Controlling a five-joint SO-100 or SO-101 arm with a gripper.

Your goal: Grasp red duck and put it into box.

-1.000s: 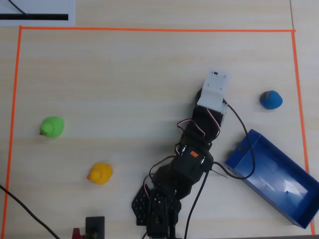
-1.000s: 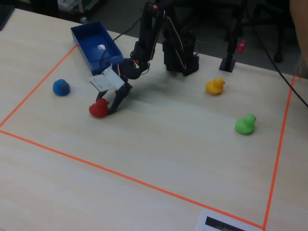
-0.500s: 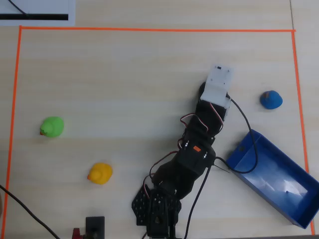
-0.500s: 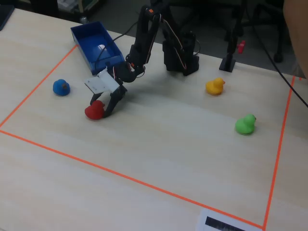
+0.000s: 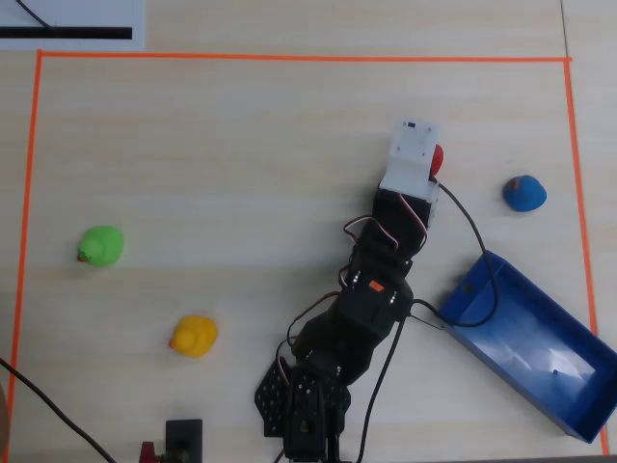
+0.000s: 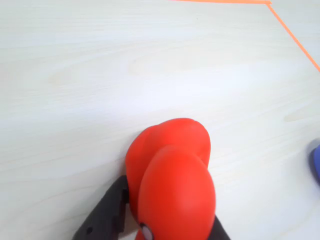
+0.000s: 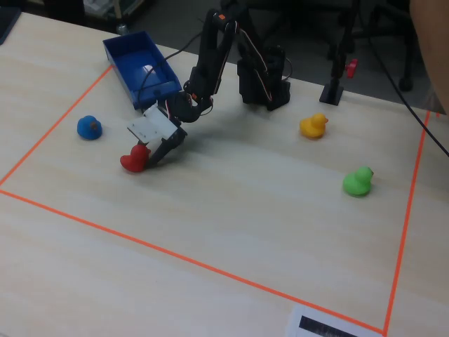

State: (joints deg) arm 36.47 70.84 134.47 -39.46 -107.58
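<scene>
Since half a second ago, the red duck (image 7: 133, 159) has slid a little further left in the fixed view, and in the overhead view it now peeks out at the right edge of the white wrist housing, where before it was hidden. I read this as the gripper (image 7: 149, 158) having nudged the toy while settling around it.

Wrist view: the red duck (image 6: 172, 175) fills the lower centre, with one dark finger (image 6: 105, 215) touching its left flank; the other side is hidden behind the toy. The jaws appear to bracket the duck, but I cannot tell whether they are truly pinching it. The duck seems to rest on the table (image 7: 245, 210).

The box (image 5: 530, 352) lies well apart, at lower right of the overhead view; the blue duck (image 5: 523, 193) sits near the gripper's right. My judgement: the grasp is at hand, transport not begun. Risk: the glossy toy squirting out sideways.
</scene>
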